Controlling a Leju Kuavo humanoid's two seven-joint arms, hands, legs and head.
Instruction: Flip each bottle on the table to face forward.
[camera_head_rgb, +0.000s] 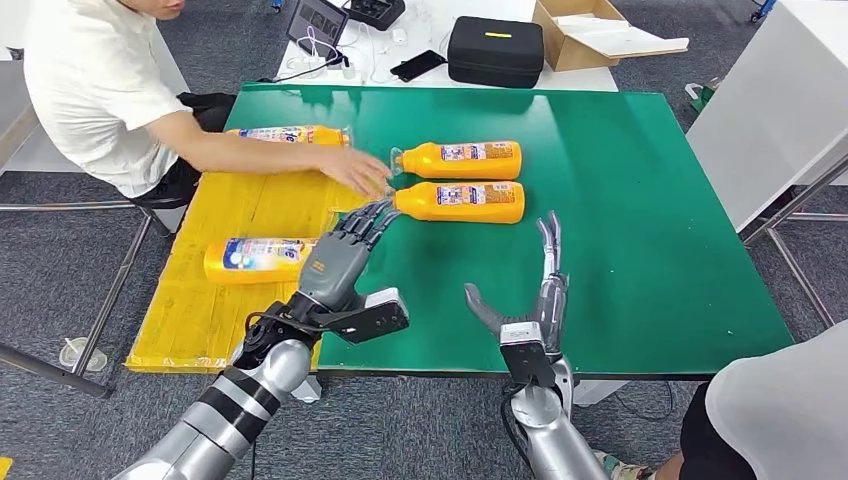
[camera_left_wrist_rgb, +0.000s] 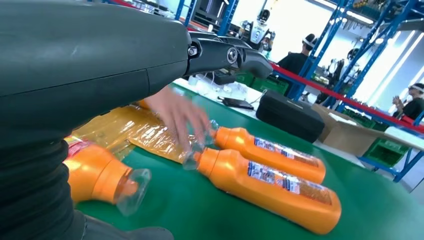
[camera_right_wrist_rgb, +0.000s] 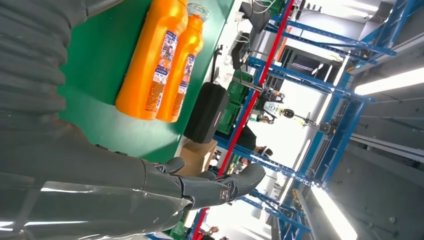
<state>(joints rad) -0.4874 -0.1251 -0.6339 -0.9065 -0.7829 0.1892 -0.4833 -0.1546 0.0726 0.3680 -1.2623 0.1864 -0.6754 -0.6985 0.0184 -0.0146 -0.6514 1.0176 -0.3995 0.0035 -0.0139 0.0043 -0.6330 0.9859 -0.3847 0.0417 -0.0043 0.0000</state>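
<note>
Step in hand: the left robot hand (camera_head_rgb: 345, 252) is reaching toward the cap end of the near bottle (camera_head_rgb: 459, 201), fingers spread and grasping nothing; I judge this as the approach before a turn, not yet a grip.
Left robot hand position: its fingertips (camera_head_rgb: 375, 215) are hovering just beside that bottle's clear cap, at the border between the yellow mat (camera_head_rgb: 250, 205) and the green counter (camera_head_rgb: 620, 200); whether they are touching the cap I cannot tell.
Right robot hand: the right robot hand (camera_head_rgb: 530, 290) is hanging over the green counter near its front edge, released, fingers straight and apart, well clear of every bottle.
Bottles on green: the near bottle and the far bottle (camera_head_rgb: 460, 159) are lying on their sides, side by side, caps pointing toward the yellow mat, labels showing upward.
Bottles on yellow: the front mat bottle (camera_head_rgb: 258, 260) is lying just beside the left wrist; the back mat bottle (camera_head_rgb: 288, 134) is lying partly behind a person's forearm.
Person: a person's hand (camera_head_rgb: 352, 168) is reaching in toward the caps of the two bottles on the green, close to the left fingertips.
Next move calls for: waiting until the person's hand is out of the way, then closing around the near bottle's body and rolling it without knocking its neighbour.
Risk: the round bottle is likely rolling easily if nudged.
</note>
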